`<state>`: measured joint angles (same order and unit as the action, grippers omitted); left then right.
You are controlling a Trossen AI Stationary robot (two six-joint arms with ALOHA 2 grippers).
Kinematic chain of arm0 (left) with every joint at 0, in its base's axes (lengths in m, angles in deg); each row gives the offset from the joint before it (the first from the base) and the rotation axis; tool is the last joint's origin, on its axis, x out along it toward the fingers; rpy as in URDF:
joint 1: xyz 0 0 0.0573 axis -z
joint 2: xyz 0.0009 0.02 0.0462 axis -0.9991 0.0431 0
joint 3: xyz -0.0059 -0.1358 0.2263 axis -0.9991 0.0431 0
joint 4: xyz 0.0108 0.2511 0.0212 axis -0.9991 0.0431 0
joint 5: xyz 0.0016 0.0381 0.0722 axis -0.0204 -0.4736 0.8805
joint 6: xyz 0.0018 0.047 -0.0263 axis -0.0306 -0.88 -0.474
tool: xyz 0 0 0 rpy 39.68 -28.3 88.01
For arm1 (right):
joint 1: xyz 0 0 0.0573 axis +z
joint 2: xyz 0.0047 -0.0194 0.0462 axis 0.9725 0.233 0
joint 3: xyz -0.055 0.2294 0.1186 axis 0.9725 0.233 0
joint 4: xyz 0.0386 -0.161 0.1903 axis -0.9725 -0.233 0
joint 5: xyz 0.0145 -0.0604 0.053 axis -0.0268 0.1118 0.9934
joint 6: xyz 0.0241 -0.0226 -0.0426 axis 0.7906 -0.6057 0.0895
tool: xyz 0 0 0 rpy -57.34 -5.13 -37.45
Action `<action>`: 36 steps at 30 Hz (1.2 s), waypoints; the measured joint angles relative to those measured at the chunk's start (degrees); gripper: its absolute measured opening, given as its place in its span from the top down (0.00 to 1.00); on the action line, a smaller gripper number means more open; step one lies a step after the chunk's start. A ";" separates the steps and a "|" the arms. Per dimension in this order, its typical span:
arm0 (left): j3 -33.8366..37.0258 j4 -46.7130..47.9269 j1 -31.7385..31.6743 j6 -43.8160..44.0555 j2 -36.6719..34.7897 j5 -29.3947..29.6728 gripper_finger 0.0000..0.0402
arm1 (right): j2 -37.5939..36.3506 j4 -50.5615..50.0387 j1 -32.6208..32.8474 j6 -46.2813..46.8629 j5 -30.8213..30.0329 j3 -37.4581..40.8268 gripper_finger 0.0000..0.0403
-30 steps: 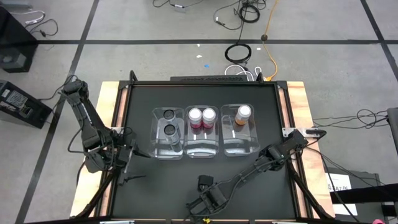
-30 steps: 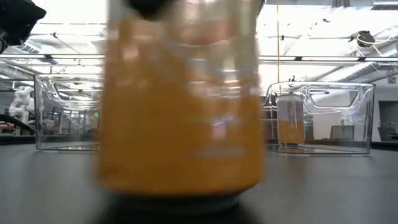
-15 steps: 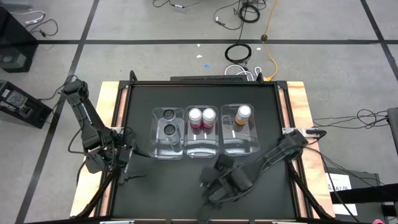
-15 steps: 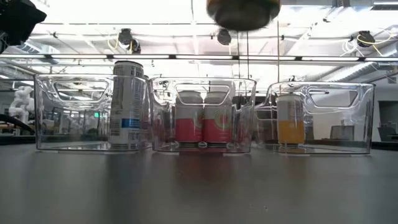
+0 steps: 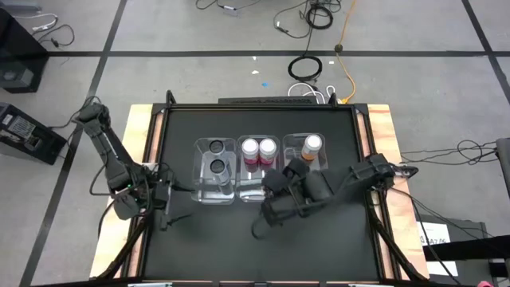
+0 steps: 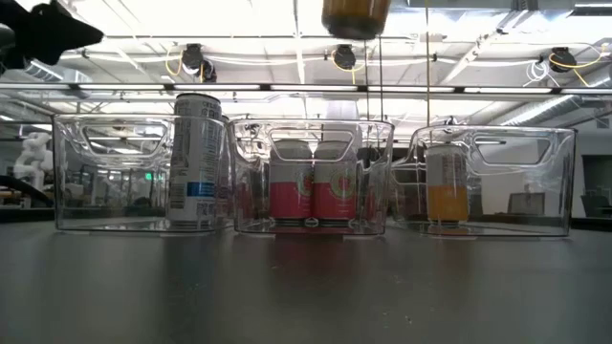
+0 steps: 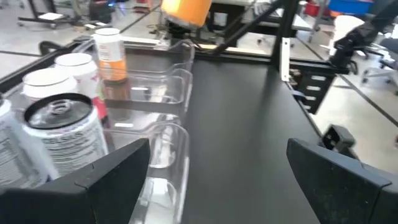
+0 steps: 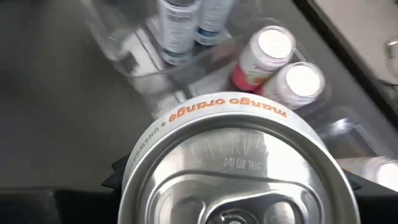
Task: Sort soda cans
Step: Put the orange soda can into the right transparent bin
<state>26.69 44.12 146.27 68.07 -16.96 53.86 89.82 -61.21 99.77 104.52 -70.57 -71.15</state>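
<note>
My right gripper (image 5: 288, 175) is shut on an orange soda can (image 5: 294, 169), held in the air just on the near side of the middle and right bins; its bottom (image 6: 356, 14) shows at the top of the low view. Three clear bins stand in a row. The left bin (image 5: 198, 171) holds two silver-white cans (image 5: 216, 166). The middle bin has two pink-red cans (image 5: 258, 149). In the right bin a second orange can (image 5: 311, 146) stands upright. My left gripper (image 7: 217, 168) waits open at the table's left side (image 5: 163, 199). My right gripper pinches the orange can between its two fingers, one dark finger (image 8: 118, 177) on each side of the wall just below the silvery top (image 8: 239, 165). The fingers come from above. The can is lifted clear of the table, higher than the bin rims, about upright.
The black tabletop (image 5: 207, 239) lies bare on the near side of the bins and to their left and right. Wooden strips (image 5: 382, 127) run along the table's edges. Cables lie on the floor (image 5: 307, 68) beyond the far edge.
My right gripper has lifted the orange can off the table by the near edge and carried it up and toward the far edge, to just on the near side of the bins. In the low view the can rose from filling the picture to only its bottom showing.
</note>
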 joint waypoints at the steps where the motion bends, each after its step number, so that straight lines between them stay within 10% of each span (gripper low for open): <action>1: 0.00 -0.06 -0.59 -0.02 -0.02 0.00 0.04 | 0.00 -0.19 -1.15 -1.59 0.07 0.70 0.31; 10: 0.00 -0.38 -5.58 -0.11 0.00 0.00 0.04 | -5.59 -0.11 -8.16 -13.53 0.55 12.86 0.31; 22: 0.00 -0.19 -10.70 -0.41 0.00 0.02 0.04 | -31.25 21.83 -14.19 -10.67 8.49 52.71 0.31; 36: 0.00 -0.41 -13.80 -0.02 0.00 0.02 0.04 | -32.04 40.73 -26.79 -20.65 14.15 70.44 0.30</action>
<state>26.69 43.71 132.47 68.04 -16.96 53.88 57.78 -20.48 72.99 83.86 -56.42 -0.71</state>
